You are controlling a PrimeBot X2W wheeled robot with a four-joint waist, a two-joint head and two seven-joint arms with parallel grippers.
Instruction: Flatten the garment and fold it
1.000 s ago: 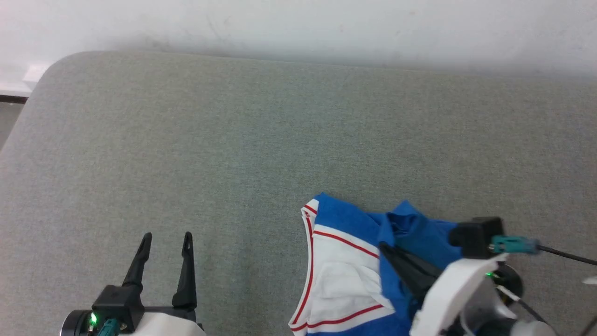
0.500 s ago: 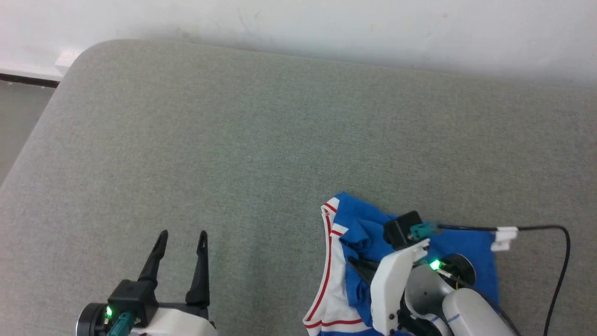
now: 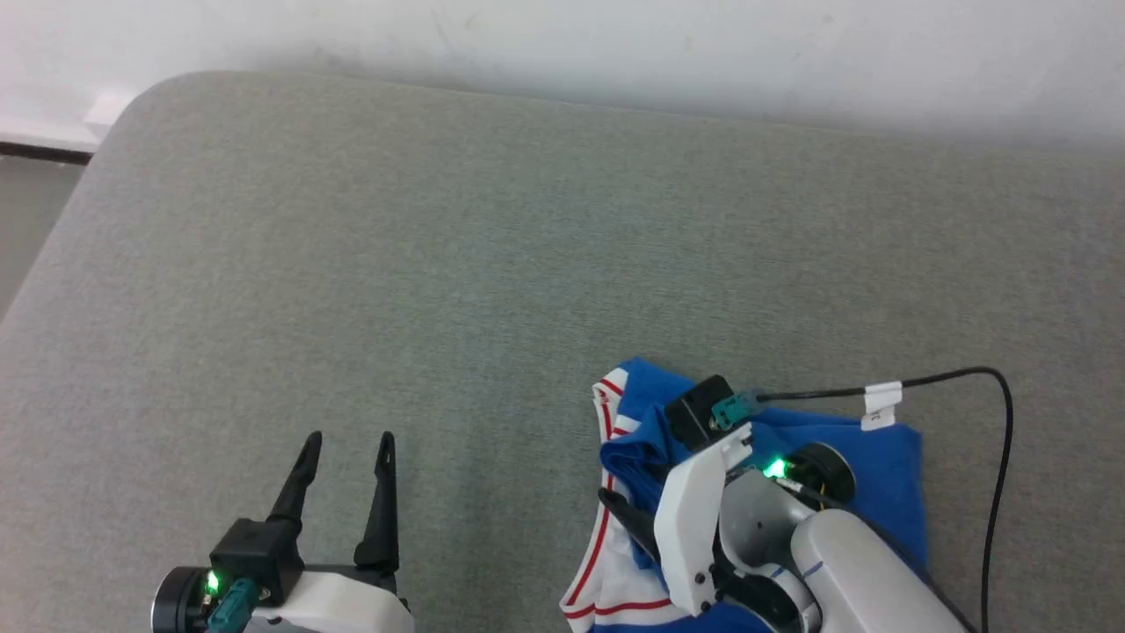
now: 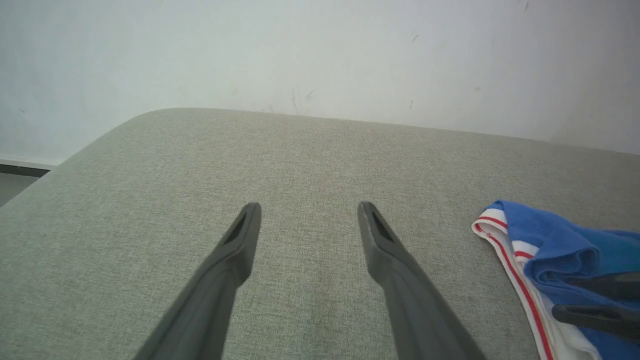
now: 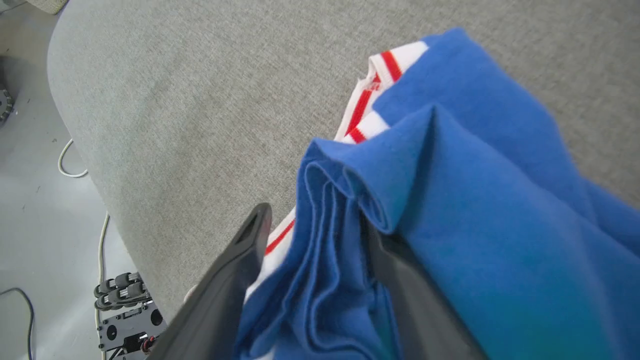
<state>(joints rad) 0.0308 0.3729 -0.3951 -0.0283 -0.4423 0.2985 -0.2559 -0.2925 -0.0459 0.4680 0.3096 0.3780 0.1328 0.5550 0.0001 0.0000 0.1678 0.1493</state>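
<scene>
Garment lies bunched on bench, at its near edge, right of ctr, blue folds over a white, red-striped sleeve. R pincer sits in it w/ fingers spread, a loose blue fold btwn them. L pincer hovers over bench's near-left part, fingers spread wide.

Bright, soft, even light casts faint shadows; the nearest surfaces in the wrist views look blurred.

Garment on table, near right
</scene>
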